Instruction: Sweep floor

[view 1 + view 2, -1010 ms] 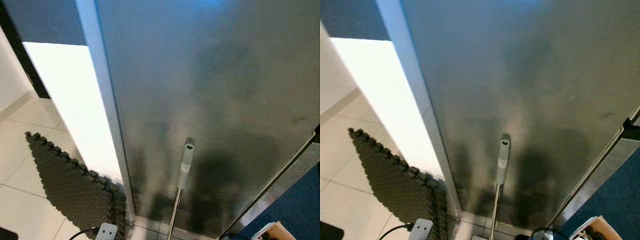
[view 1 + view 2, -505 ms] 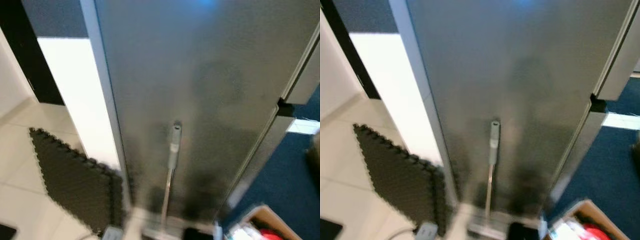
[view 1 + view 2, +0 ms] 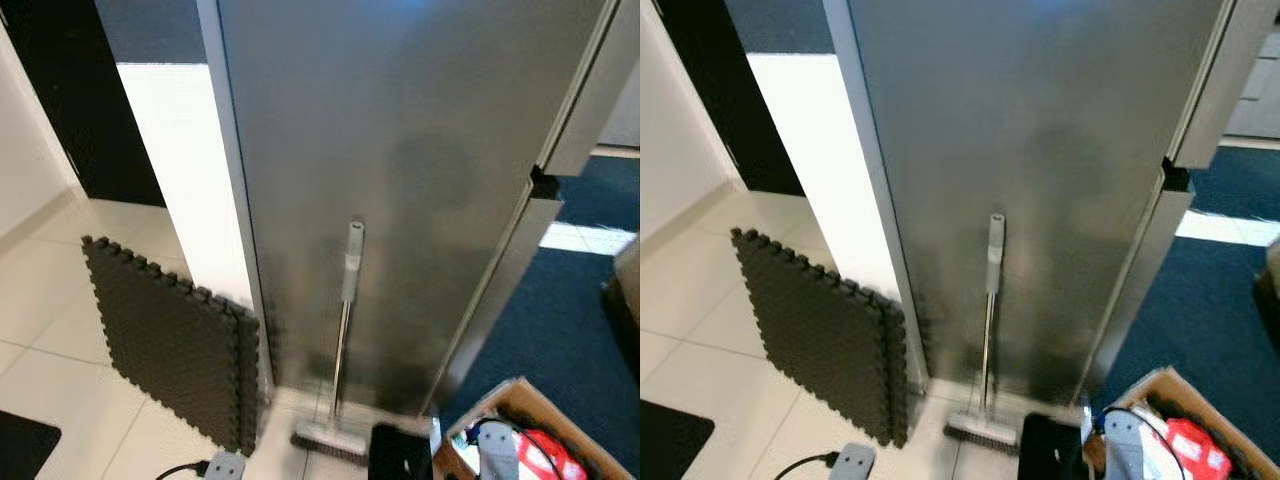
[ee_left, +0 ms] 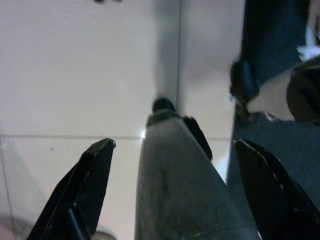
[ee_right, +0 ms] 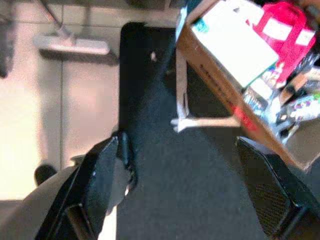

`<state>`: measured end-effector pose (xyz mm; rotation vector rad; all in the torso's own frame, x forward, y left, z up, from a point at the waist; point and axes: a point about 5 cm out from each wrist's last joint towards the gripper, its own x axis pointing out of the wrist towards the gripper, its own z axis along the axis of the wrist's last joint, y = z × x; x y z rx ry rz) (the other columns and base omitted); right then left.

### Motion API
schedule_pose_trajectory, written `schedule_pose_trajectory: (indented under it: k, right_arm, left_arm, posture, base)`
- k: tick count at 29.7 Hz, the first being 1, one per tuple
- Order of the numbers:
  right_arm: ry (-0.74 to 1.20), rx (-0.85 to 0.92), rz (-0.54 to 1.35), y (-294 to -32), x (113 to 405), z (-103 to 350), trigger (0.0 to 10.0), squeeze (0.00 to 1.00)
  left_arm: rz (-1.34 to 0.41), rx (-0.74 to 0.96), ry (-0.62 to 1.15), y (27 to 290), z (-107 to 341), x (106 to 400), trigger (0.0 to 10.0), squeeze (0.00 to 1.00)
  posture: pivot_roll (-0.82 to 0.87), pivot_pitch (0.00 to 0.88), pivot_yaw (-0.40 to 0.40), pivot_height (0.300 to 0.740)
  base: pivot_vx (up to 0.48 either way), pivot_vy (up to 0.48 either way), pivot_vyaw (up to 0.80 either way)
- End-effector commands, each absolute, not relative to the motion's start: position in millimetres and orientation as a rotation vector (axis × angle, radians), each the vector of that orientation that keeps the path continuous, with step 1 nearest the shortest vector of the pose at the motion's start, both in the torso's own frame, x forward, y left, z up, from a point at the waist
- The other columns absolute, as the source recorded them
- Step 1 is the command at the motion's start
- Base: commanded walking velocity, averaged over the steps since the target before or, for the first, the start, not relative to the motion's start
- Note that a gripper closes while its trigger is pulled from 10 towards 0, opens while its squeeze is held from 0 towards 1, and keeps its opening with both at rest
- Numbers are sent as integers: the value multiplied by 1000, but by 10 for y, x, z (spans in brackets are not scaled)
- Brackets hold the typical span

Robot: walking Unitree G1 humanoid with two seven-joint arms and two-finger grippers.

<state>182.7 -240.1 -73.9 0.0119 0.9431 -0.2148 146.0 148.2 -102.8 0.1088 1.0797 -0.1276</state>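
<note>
A broom leans upright against a tall grey metal panel point(image 3: 400, 150). Its grey handle point(image 3: 350, 268) points up and its brush head point(image 3: 325, 444) rests on the tiled floor at the panel's foot. The right wrist view shows the brush head point(image 5: 70, 45) some way beyond my right gripper point(image 5: 178, 142), which hangs open over dark carpet with nothing in it. My left gripper point(image 4: 175, 144) is open too, hanging above pale tiles beside my own grey leg point(image 4: 175, 190).
A dark foam mat point(image 3: 175, 340) leans against the white wall left of the panel. Part of my left arm shows below it. A flat black object point(image 3: 400, 455) and a cardboard box point(image 3: 520, 440) of items sit right of the brush head, on blue carpet point(image 3: 570, 330).
The camera has pulled back and tilted down, so the brush head, box and more floor have come into view. The broom itself has not moved.
</note>
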Motion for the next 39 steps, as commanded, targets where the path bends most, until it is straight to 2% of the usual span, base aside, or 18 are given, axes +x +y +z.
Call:
schedule_pose_trajectory:
  k: [1, 11, 14, 18, 24, 39]
  right_arm:
    - [936, 12, -187, -2290, 1868, -748, 10000, 0]
    - [994, -21, -167, -2232, 1734, -830, 10000, 0]
    - [1011, -28, -175, -2260, 1677, -849, 10000, 0]
    - [1042, -42, -202, -2361, 1554, -877, 10000, 0]
    - [1060, -54, -198, -2366, 1504, -897, 10000, 0]
    - [1052, -80, -200, -2514, 1565, -833, 10000, 0]
  left_arm:
    - [-111, 103, 1104, 1515, -1047, 1413, 10000, 0]
    - [-115, 100, 1104, 1503, -1042, 1430, 10000, 0]
    - [-122, 105, 1104, 1502, -1040, 1436, 10000, 0]
    - [-126, 121, 1096, 1508, -1032, 1458, 10000, 0]
    - [-148, 145, 1082, 1508, -1020, 1485, 10000, 0]
    - [-172, 164, 1067, 1512, -1000, 1535, 10000, 0]
  posture:
    - [-77, 17, 6, 740]
    - [-78, 21, 8, 740]
    - [-90, 23, 16, 740]
    - [-104, 27, 29, 740]
    - [-104, 26, 36, 740]
    - [-106, 11, 46, 740]
  base:
    - [-341, 0, 0]
    - [-337, 0, 0]
    - [-330, 0, -800]
    - [0, 0, 0]
    - [0, 0, 0]
    - [0, 0, -267]
